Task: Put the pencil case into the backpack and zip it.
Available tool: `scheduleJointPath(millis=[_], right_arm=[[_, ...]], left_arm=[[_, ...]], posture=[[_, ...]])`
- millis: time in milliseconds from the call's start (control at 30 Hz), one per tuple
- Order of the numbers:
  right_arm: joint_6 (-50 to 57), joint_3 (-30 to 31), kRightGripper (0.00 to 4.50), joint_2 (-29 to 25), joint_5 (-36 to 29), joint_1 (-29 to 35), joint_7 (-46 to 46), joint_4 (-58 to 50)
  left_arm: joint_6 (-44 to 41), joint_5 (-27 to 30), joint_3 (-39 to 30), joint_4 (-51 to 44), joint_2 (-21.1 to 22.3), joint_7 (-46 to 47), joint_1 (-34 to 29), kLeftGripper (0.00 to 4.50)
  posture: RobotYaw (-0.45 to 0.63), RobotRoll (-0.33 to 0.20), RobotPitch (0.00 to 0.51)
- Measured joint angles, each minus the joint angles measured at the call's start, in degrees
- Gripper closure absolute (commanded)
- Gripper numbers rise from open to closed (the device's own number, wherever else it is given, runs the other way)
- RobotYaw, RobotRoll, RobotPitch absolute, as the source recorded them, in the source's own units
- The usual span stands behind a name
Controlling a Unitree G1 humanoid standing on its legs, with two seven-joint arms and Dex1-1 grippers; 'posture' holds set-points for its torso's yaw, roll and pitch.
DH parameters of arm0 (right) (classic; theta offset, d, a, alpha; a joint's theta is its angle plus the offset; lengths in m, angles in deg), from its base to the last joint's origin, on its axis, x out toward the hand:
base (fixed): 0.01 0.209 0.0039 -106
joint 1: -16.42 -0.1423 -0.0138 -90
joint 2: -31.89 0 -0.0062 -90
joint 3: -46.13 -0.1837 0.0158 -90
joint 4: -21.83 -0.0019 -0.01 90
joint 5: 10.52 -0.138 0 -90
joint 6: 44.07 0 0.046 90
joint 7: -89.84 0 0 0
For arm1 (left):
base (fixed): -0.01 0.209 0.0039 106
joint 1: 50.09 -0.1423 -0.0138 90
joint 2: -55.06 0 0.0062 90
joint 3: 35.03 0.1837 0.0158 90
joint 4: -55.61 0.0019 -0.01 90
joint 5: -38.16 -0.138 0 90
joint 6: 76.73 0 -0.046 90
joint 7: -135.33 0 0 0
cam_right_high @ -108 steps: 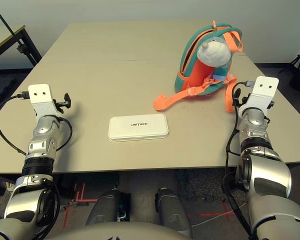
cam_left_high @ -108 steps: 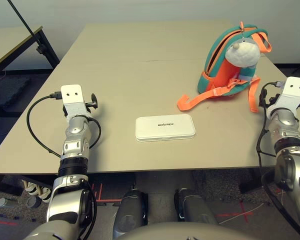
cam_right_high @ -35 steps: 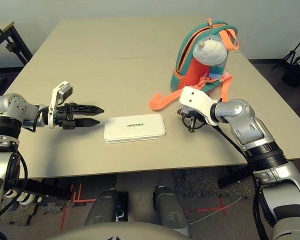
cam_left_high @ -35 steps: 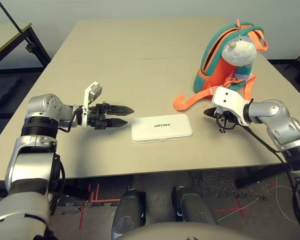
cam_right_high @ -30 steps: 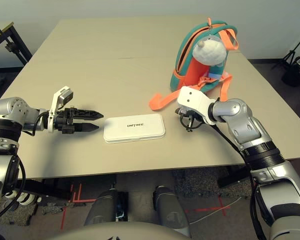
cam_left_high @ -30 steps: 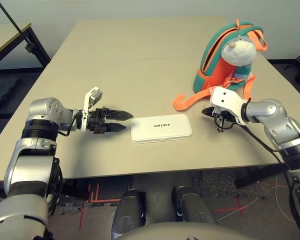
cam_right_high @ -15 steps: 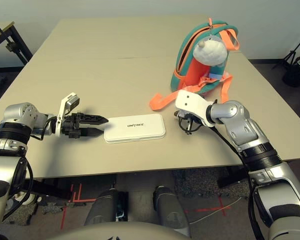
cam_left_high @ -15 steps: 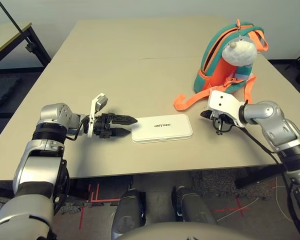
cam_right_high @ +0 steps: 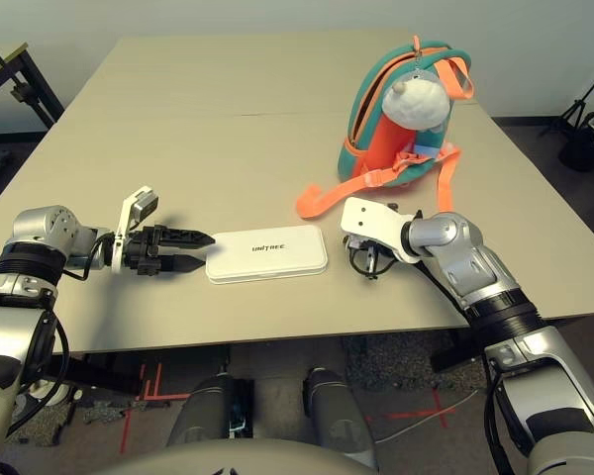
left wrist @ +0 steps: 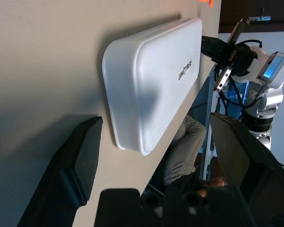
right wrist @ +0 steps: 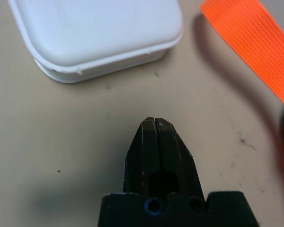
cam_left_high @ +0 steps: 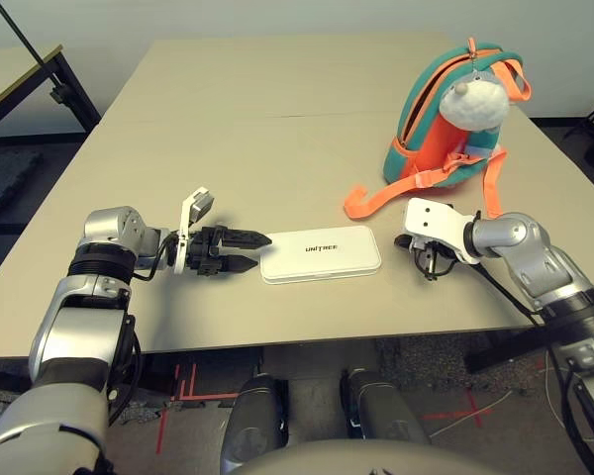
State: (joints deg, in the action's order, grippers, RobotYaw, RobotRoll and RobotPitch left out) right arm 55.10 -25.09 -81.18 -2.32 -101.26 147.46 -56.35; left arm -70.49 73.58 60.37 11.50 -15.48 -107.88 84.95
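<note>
Lengthwise on the counter (cam_left_high: 277, 148), the case (cam_left_high: 321, 253) lies between the hands: wide left hand (cam_left_high: 246, 249) nearest, pinched-shut right hand (cam_left_high: 428, 265) just off the other end.

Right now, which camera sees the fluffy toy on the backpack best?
The left eye view: the plush toy hangs whole on the front of the backpack, nothing covering it. The right eye view shows the same. The right wrist view catches just an orange strap.
</note>
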Motion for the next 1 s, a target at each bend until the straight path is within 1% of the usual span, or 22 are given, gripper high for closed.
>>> scheduleJointPath(millis=[67, 700, 1000], right_arm=[[-0.1, 0.7, 4.48, 0.6, 0.2, 0.0, 0.1, 0.1], [0.0, 0.8, 4.48, 3.9, 0.8, 0.0, 0.6, -0.3], [0.1, 0.9, 4.48, 5.6, 1.8, -0.3, 0.8, -0.4]], left_arm=[[0.1, -0.2, 0.1, 0.0, 0.1, -0.1, 0.0, 0.0], [0.4, -1.9, 0.2, 0.4, 0.0, -1.2, 0.4, 0.0], [1.8, -2.6, 0.5, 0.4, 0.0, -2.2, 0.4, 0.0]], posture=[[-0.2, 0.0, 0.067], [-0.2, 0.0, 0.07], [-0.19, 0.0, 0.069]])
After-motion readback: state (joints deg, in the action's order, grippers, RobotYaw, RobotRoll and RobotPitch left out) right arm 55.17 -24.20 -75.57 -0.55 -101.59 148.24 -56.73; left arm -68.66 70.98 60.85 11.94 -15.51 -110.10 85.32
